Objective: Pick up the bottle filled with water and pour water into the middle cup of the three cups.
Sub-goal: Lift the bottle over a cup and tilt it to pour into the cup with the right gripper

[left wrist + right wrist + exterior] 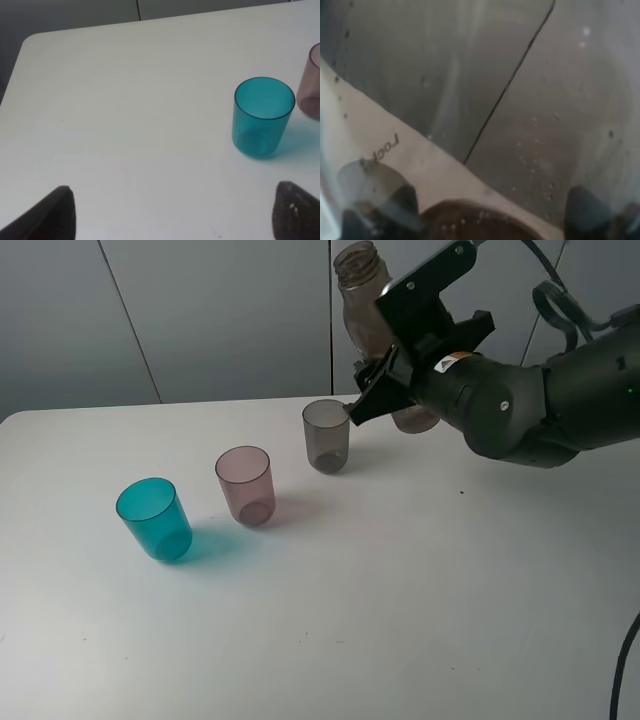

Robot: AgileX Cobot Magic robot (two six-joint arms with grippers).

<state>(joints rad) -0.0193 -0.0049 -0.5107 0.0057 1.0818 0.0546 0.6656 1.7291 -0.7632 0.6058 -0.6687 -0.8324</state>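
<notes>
Teal-blue cup [153, 518] nearest. Right claw [372, 380], clamped on the bottle [360, 285], holds it aloft; next, carry it over the middle cup [246, 484] and tilt. Left claw [172, 215] apart.

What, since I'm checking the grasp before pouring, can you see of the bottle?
The bottle is tall, translucent smoky brown plastic, with a narrow threaded neck and no cap. It is roughly upright, leaning slightly, just behind the grey cup. The right gripper is shut on its middle, black fingers against its wall. The arm hides part of its base, so whether it touches the table is unclear. Close up, droplets dot its wall; the water level cannot be read.
</notes>
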